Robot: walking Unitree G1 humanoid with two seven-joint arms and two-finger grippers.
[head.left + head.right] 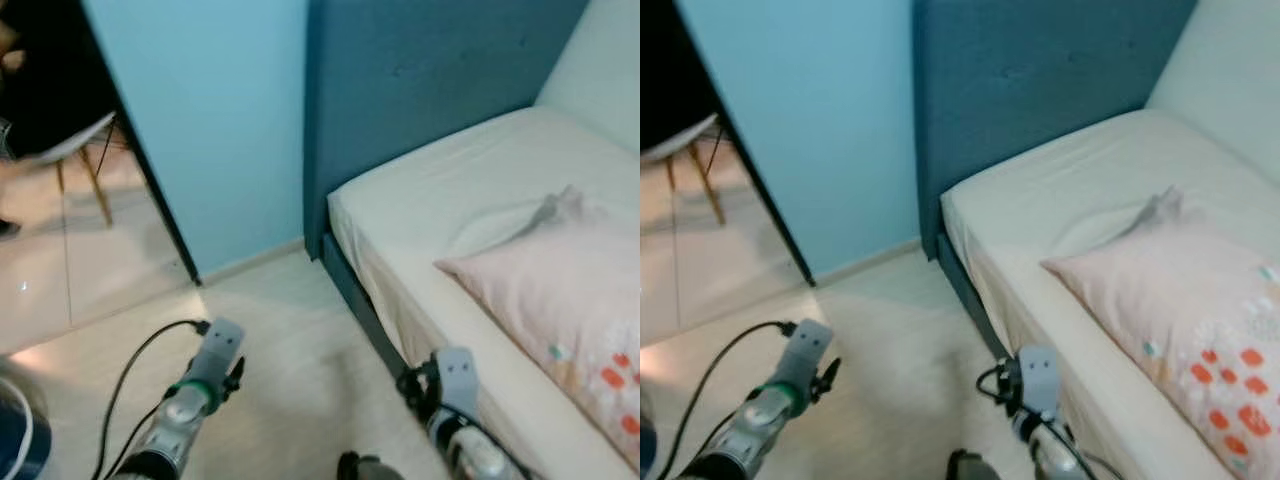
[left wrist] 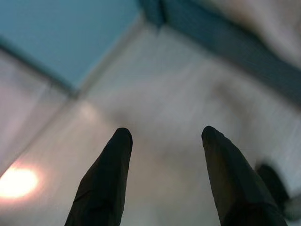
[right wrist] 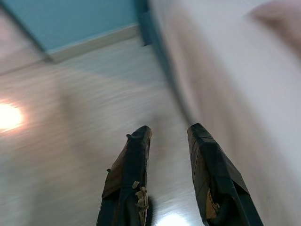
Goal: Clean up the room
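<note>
Nearest me, both arms hang low over the pale floor [image 1: 290,370]. My left gripper [image 2: 164,136] sits at the near left with its fingers spread apart, holding nothing, a black cable [image 1: 140,350] looping back from its wrist. My right gripper [image 3: 169,132] hangs near the bed's [image 1: 450,190] side, its fingers also parted and empty; in its wrist view I see the floor, the dark bed base and the pale mattress edge beside them. To my right the bed runs from near to far, covered in a cream sheet, with a pink pillow [image 1: 560,290] lying on its near part; the pillow bears small orange and teal marks towards its near end. A dark blue headboard [image 1: 420,80] stands at the far end of the bed, and a light blue wall [image 1: 215,120] stands left of it. Further left, a doorway opens onto a tiled floor where I see a white chair [image 1: 75,150] with wooden legs. The views are slightly blurred.
</note>
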